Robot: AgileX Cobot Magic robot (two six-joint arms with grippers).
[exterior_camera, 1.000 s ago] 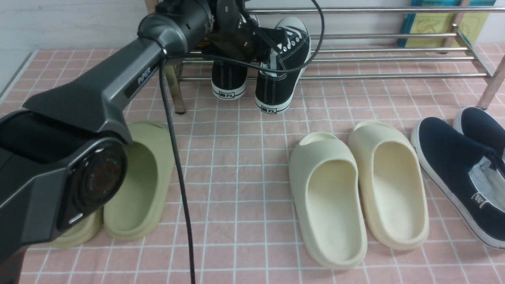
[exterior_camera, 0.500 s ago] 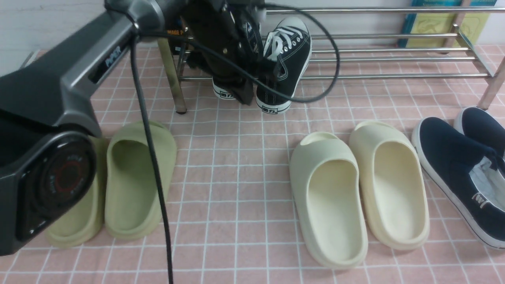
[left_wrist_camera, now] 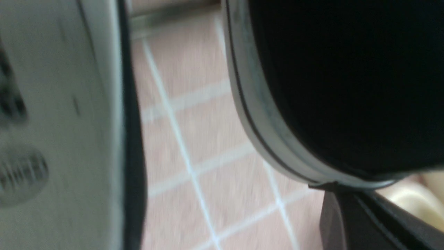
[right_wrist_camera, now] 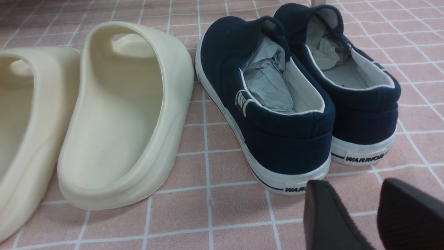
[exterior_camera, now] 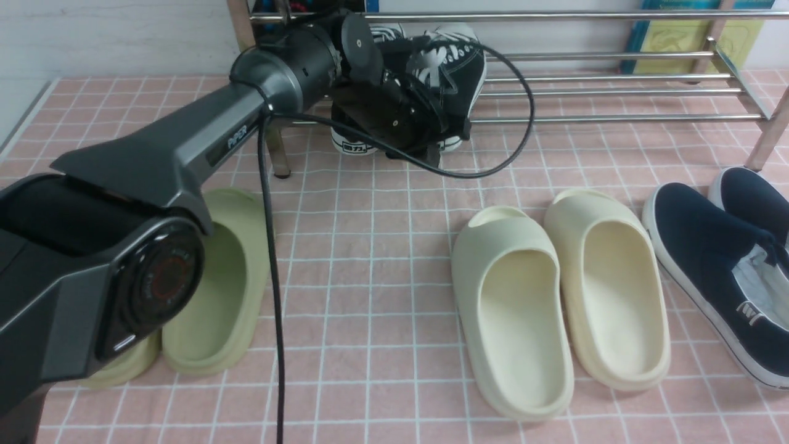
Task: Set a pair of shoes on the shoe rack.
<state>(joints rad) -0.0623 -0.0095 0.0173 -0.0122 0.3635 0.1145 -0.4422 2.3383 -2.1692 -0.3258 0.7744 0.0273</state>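
Note:
Two black sneakers sit side by side at the left end of the steel shoe rack (exterior_camera: 616, 117), heels toward me. The left sneaker's (exterior_camera: 354, 132) heel label shows. The right sneaker (exterior_camera: 459, 71) lies across the lower rails, its heel behind my left gripper (exterior_camera: 425, 139). In the left wrist view, one finger (left_wrist_camera: 364, 222) touches the white sole rim of the right sneaker (left_wrist_camera: 329, 69). The other sneaker's white sole (left_wrist_camera: 52, 104) is alongside, and the second finger is hidden. My right gripper (right_wrist_camera: 364, 211) is open and empty, low over the floor.
Olive slides (exterior_camera: 222, 290) lie under my left arm. Cream slides (exterior_camera: 511, 314) are in the middle. Navy slip-ons (exterior_camera: 709, 259) are at the right, just ahead of my right gripper (right_wrist_camera: 270, 114). A black cable (exterior_camera: 271, 277) hangs from the left arm. A rack leg (exterior_camera: 764, 142) stands at the right.
The right sneaker has slid farther onto the rack, its heel now higher and closer to the rails. My left arm swung back and its gripper now sits at that heel.

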